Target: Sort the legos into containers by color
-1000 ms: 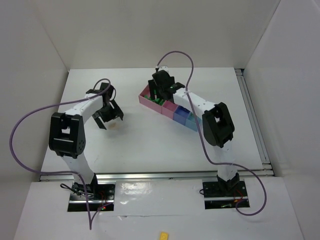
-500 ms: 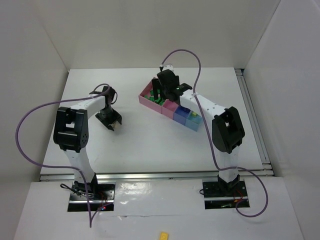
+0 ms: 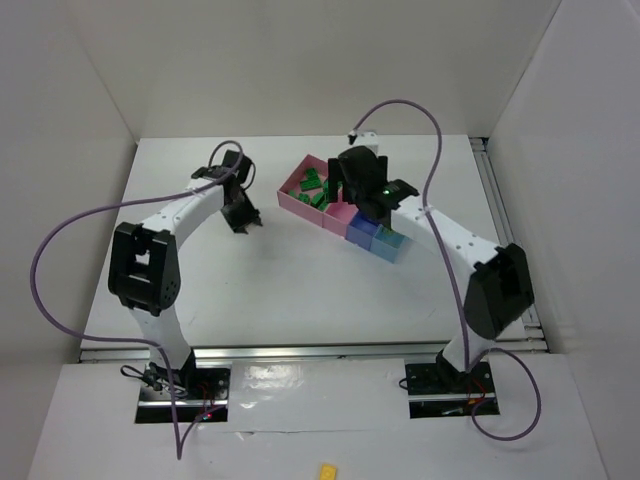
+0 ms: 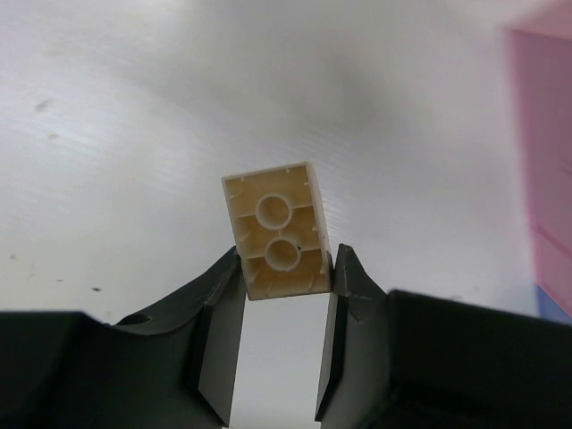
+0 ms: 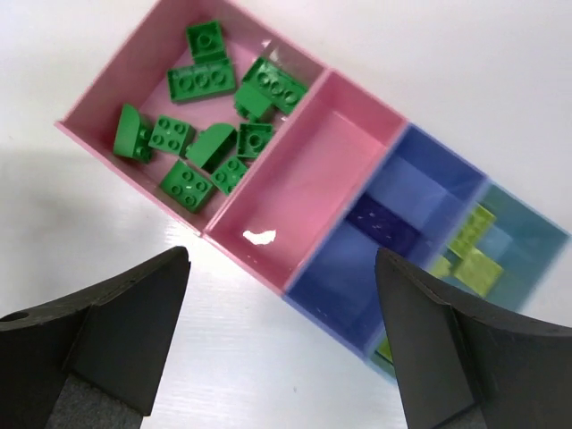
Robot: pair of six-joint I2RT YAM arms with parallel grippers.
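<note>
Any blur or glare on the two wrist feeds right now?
Left wrist: the cream studded plastic brick held in the left gripper is sharp, the pink plastic box at right blurred. Right wrist: bright green bricks crisp, a white glare patch in the small pink box, pale yellow-green bricks smeared.

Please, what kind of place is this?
Probably a robotics lab test cell: plain white walls around a white table, two robot arms bolted at its near edge, and toy bricks in sorting boxes.
</note>
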